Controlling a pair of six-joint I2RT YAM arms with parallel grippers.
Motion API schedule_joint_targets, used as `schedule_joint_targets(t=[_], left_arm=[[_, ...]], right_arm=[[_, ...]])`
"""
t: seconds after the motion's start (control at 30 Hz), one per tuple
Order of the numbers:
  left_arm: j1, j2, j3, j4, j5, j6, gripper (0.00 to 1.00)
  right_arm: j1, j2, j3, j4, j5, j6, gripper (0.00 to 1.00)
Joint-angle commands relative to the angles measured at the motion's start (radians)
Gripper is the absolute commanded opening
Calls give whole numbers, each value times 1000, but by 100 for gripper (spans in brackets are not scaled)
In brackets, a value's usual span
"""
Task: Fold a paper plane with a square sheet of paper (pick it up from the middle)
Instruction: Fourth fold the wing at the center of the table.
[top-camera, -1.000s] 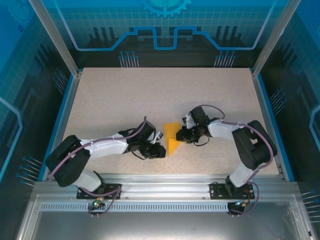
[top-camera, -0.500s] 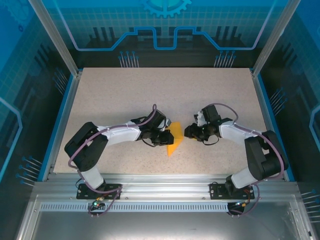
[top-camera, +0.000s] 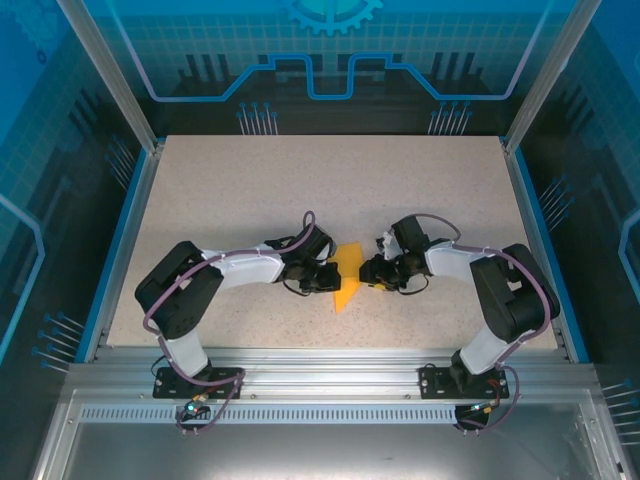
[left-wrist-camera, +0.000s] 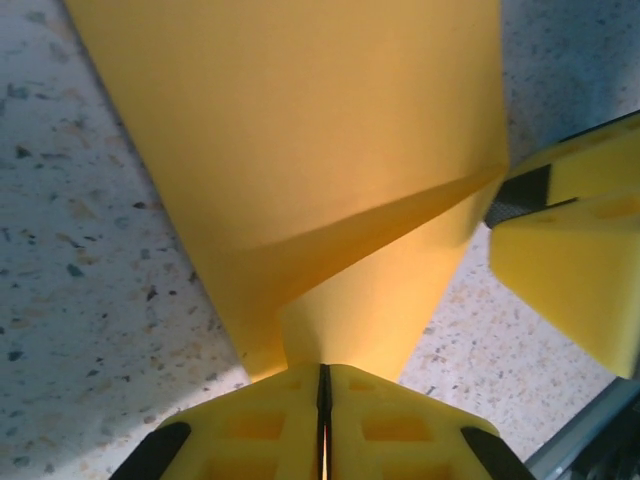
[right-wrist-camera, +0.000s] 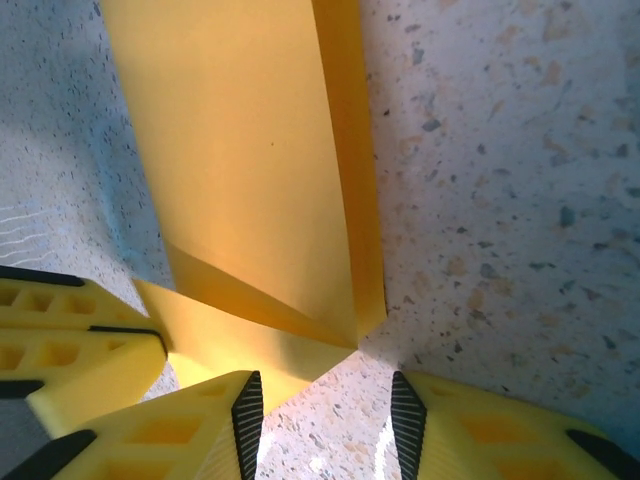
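Note:
The square sheet of paper (top-camera: 347, 277) is orange-yellow and folded into a creased shape with its point toward the near edge. It lies mid-table between the two grippers. My left gripper (top-camera: 331, 278) is at its left edge. In the left wrist view the left gripper (left-wrist-camera: 323, 372) is shut on a raised flap of the paper (left-wrist-camera: 300, 130). My right gripper (top-camera: 367, 272) stands open at the paper's right side. In the right wrist view the right gripper (right-wrist-camera: 325, 410) has bare table between its pads, and one folded corner of the paper (right-wrist-camera: 250, 170) ends just ahead of them.
The speckled table (top-camera: 250, 190) has blue rails on both sides and an aluminium frame along the near edge. Both arms reach inward, nearly tip to tip. The right gripper's yellow finger (left-wrist-camera: 570, 260) sits close to the left gripper.
My left arm swung up and right to the paper's left edge and its jaws closed on a flap. The right gripper's jaws opened wider and the paper now lies more folded together.

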Motion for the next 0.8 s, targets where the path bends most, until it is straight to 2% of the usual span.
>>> schedule_joint_targets(t=[0.0,0.57,0.77], left_arm=[[4,35,-17,0,-26,15,12],[4,69,-20,-16,-25,17,11],[4,29,-42,-9,-46,10,12]], right_arm=[[26,30,28,32,-33,10,41],[40,36,64,33,-36,15,37],[28,-14,39,4,87,58,40]])
